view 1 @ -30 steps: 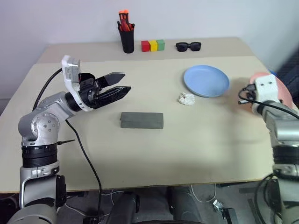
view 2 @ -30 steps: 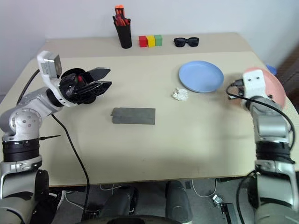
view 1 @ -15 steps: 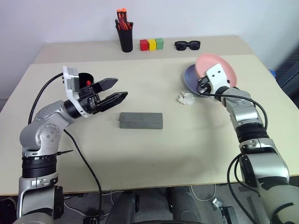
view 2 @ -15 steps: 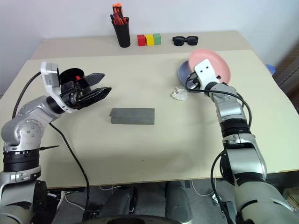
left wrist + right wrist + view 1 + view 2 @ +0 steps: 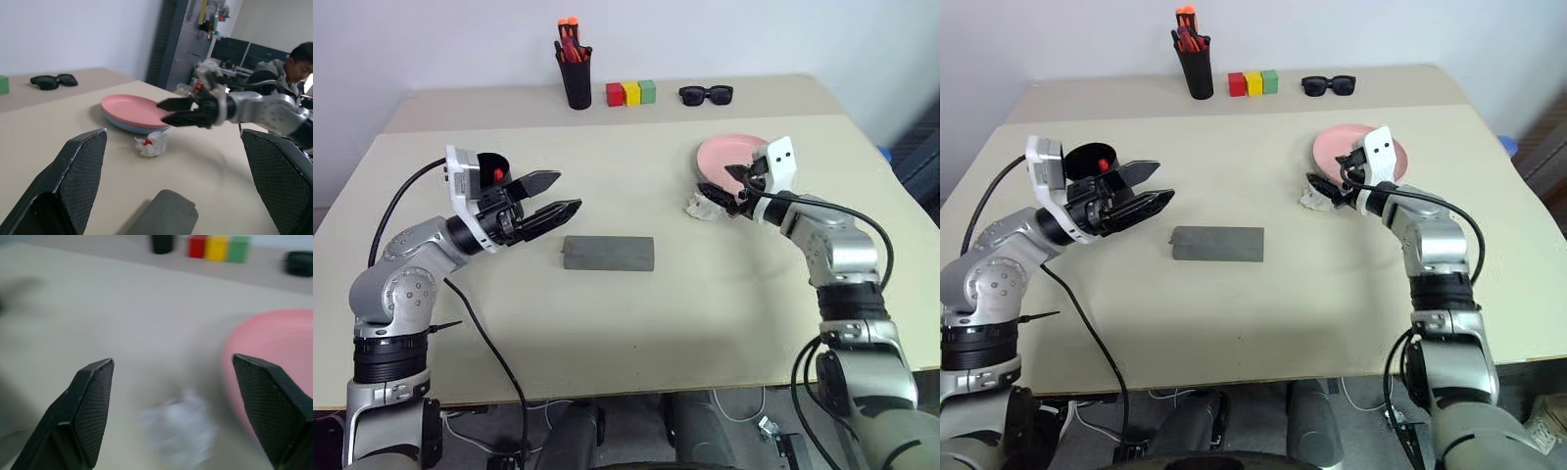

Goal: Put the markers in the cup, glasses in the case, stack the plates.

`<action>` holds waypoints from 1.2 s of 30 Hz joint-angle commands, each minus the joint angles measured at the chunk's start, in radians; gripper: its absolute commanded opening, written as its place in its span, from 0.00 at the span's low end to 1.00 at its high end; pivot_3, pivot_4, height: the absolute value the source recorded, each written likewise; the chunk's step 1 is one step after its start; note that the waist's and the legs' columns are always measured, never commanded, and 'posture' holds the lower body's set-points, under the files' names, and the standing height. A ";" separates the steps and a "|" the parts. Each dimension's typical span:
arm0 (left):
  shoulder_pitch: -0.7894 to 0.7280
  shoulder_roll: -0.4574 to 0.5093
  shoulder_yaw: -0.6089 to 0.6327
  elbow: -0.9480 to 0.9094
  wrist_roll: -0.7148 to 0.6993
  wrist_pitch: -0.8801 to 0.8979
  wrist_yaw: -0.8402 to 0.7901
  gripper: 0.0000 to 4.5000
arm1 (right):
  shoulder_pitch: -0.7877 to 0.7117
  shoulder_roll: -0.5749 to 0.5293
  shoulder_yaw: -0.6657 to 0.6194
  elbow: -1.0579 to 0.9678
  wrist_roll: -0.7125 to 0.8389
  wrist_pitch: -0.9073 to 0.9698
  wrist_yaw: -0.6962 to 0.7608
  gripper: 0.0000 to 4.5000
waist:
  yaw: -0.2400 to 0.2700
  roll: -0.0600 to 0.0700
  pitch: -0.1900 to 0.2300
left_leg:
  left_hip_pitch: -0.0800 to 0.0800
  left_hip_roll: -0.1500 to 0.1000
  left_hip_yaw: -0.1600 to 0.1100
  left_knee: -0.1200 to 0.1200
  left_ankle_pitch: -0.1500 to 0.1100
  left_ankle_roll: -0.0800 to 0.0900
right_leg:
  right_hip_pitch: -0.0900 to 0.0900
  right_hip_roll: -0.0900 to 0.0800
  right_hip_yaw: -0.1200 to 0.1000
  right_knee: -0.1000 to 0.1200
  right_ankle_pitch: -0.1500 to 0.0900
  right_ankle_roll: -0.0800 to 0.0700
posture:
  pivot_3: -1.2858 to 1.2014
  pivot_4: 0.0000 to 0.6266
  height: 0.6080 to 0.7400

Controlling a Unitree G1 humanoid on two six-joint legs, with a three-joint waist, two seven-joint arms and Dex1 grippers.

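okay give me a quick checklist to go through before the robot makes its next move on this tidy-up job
1. Plates stacked: ok. The pink plate lies on the blue plate.
2. Right gripper released: ok. Its jaws are open and clear of the stack.
3. Left gripper free: ok, open with nothing between the fingers.
4. Case shut: ok, lid is down; the glasses are outside it.
5. Markers in the black cup: cannot tell. A red tip shows in its mouth; the rest is hidden behind the left gripper.
6. Crumpled paper beside the stack: ok, it lies apart from the plates' rim.
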 commanded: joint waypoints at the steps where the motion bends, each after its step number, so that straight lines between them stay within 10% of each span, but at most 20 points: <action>1: -0.031 0.014 0.006 -0.001 -0.012 -0.007 -0.014 1.00 | 0.032 -0.026 0.035 -0.103 -0.024 0.019 -0.012 0.89 | 0.001 0.000 0.000 | 0.000 0.000 0.000 0.000 0.000 0.000 | 0.000 0.000 0.000 0.001 0.000 0.000 | 0.52 0.24 1.00; 18: -0.017 0.087 0.033 0.022 0.022 -0.055 -0.056 1.00 | -0.144 0.092 0.107 0.416 -0.211 -0.243 -0.128 0.89 | 0.000 0.000 0.000 | 0.001 0.001 0.001 0.000 0.001 -0.001 | 0.000 0.001 0.000 0.001 0.001 -0.001 | 0.52 0.24 1.00; 28: 0.039 0.072 0.025 -0.042 0.018 -0.060 -0.034 1.00 | -0.115 0.077 0.124 0.399 -0.233 -0.267 -0.088 0.01 | 0.001 0.000 0.000 | 0.000 0.000 0.001 0.000 0.001 -0.001 | 0.000 0.001 0.000 0.001 0.001 -0.001 | 0.52 0.24 1.00; 36: 0.022 0.071 0.024 -0.014 0.021 -0.068 -0.040 1.00 | -0.163 0.027 0.021 0.222 -0.108 -0.137 -0.034 0.01 | -0.002 0.000 0.000 | 0.000 0.000 0.001 0.000 0.001 -0.001 | -0.001 0.001 0.000 0.001 0.001 -0.001 | 0.52 0.24 1.00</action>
